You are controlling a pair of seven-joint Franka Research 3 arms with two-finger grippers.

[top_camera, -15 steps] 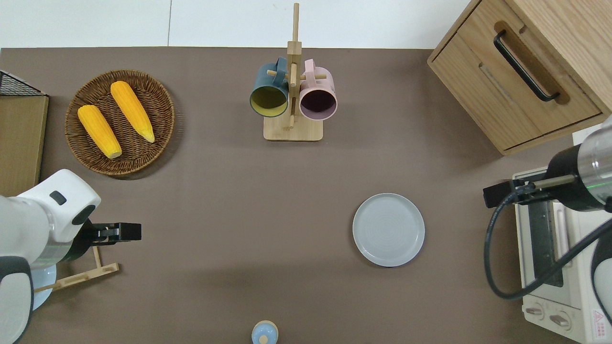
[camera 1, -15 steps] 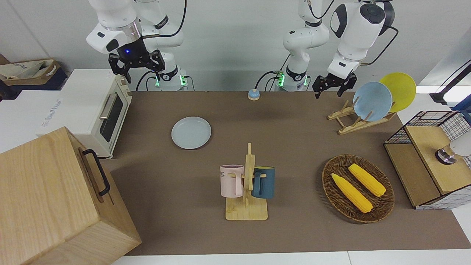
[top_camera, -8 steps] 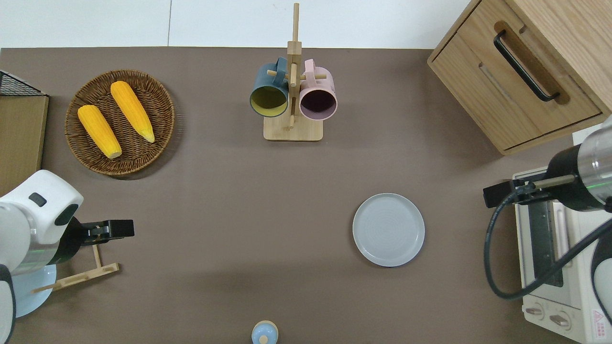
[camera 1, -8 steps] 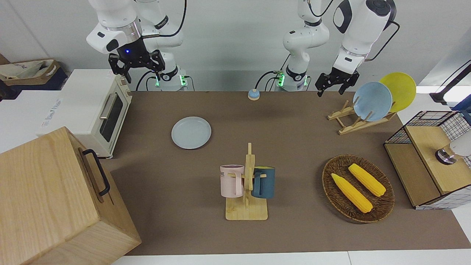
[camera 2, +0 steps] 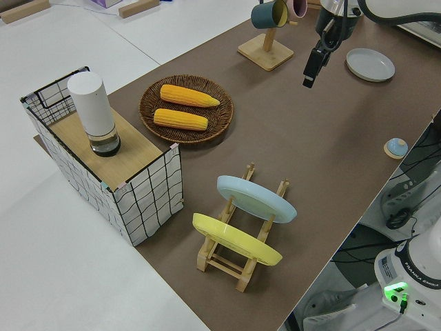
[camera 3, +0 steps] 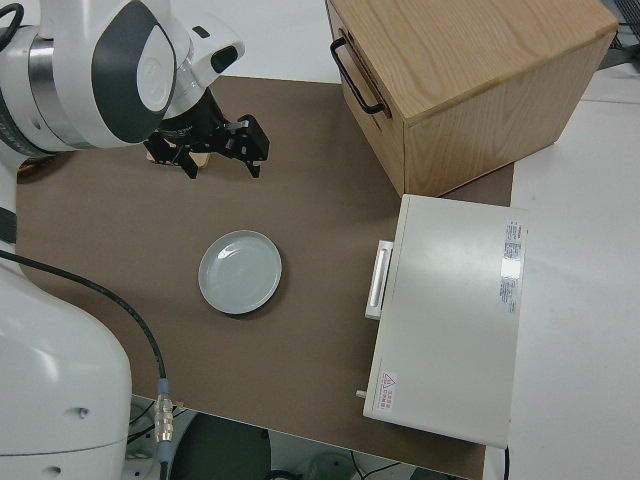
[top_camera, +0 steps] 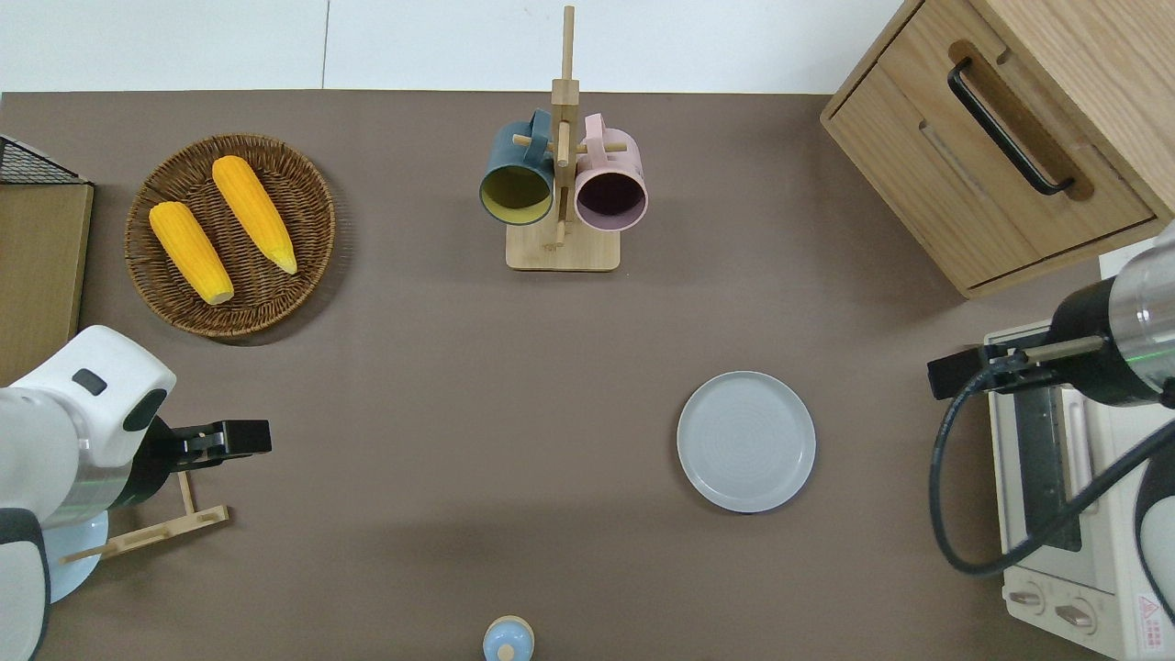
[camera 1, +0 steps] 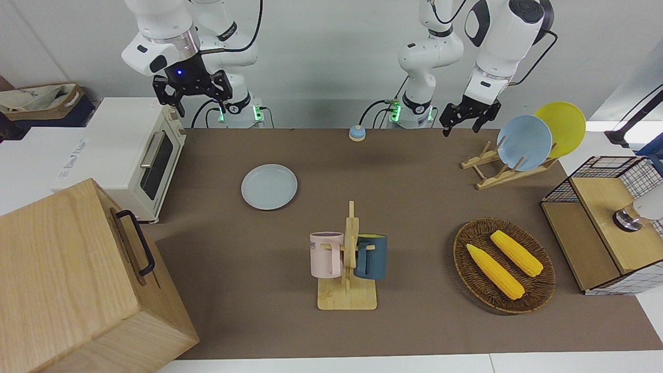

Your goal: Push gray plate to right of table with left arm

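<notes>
The gray plate [camera 1: 269,186] lies flat on the brown table [camera 1: 414,197], toward the right arm's end; it also shows in the overhead view [top_camera: 745,441], the left side view [camera 2: 371,64] and the right side view [camera 3: 240,271]. My left gripper [camera 1: 467,119] is open and empty, up in the air over the table beside the wooden plate rack [top_camera: 147,531]. The overhead view [top_camera: 240,437] shows it well away from the plate. My right arm is parked, its gripper [camera 1: 191,96] open.
A mug rack [camera 1: 348,259] with a pink and a blue mug stands mid-table. A corn basket [camera 1: 503,265], a sky-blue plate [camera 1: 524,142], a yellow plate [camera 1: 562,127] and a wire shelf [camera 1: 606,223] are at the left arm's end. A toaster oven [camera 1: 134,155] and wooden cabinet [camera 1: 77,280] are at the right arm's end. A small bell [camera 1: 357,133] sits near the robots.
My left gripper drew back slightly toward the left arm's end, then returned about as far toward the table's middle. The gray plate and the right arm have not moved.
</notes>
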